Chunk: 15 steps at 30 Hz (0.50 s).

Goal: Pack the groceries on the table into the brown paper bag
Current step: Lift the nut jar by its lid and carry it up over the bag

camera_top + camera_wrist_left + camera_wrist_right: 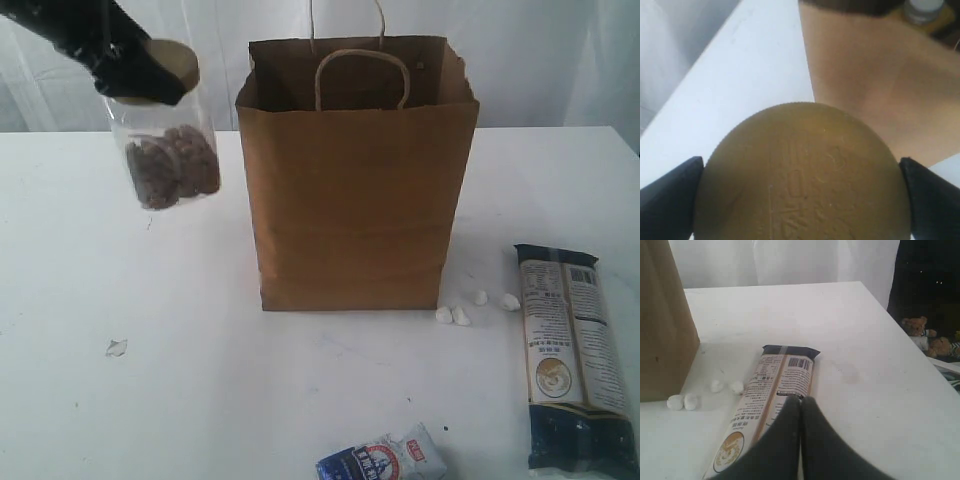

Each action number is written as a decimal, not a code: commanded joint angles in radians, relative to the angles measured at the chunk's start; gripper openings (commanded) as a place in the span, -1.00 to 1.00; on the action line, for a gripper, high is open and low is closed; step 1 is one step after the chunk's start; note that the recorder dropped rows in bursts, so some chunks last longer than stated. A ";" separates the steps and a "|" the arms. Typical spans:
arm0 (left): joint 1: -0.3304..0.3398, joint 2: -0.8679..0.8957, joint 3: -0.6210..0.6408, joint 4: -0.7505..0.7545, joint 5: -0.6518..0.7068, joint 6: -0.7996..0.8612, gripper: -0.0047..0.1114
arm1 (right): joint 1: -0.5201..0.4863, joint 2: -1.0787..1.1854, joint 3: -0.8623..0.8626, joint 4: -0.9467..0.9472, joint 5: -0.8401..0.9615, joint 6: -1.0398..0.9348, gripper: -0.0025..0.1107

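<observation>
My left gripper (150, 75) holds the tan lid (805, 180) of the clear jar (170, 160), which hangs in the air left of the brown paper bag (355, 190), its lid about level with the rim. The dark fingers (670, 195) press both sides of the lid. The bag stands upright and open on the table (200, 380). A long dark packet (575, 350) lies at the right, and a small blue-white packet (385, 460) at the front edge. My right gripper (801, 402) is shut and empty, over the long dark packet (775, 385).
Several white pebble-like bits (455, 313) lie by the bag's right front corner. A pale bottle top (924, 10) shows inside the bag's mouth. Stuffed bears (920, 327) sit beyond the table's right edge. White curtains hang behind.
</observation>
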State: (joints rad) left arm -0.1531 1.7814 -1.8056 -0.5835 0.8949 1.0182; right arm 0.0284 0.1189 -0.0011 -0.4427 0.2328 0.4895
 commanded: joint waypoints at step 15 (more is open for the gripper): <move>0.001 -0.176 -0.092 -0.541 -0.221 0.060 -0.92 | -0.009 0.000 0.001 -0.004 -0.001 0.005 -0.96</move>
State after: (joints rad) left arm -0.1520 1.6169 -1.8837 -0.8968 0.6778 0.9906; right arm 0.0284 0.1189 -0.0011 -0.4427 0.2328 0.4895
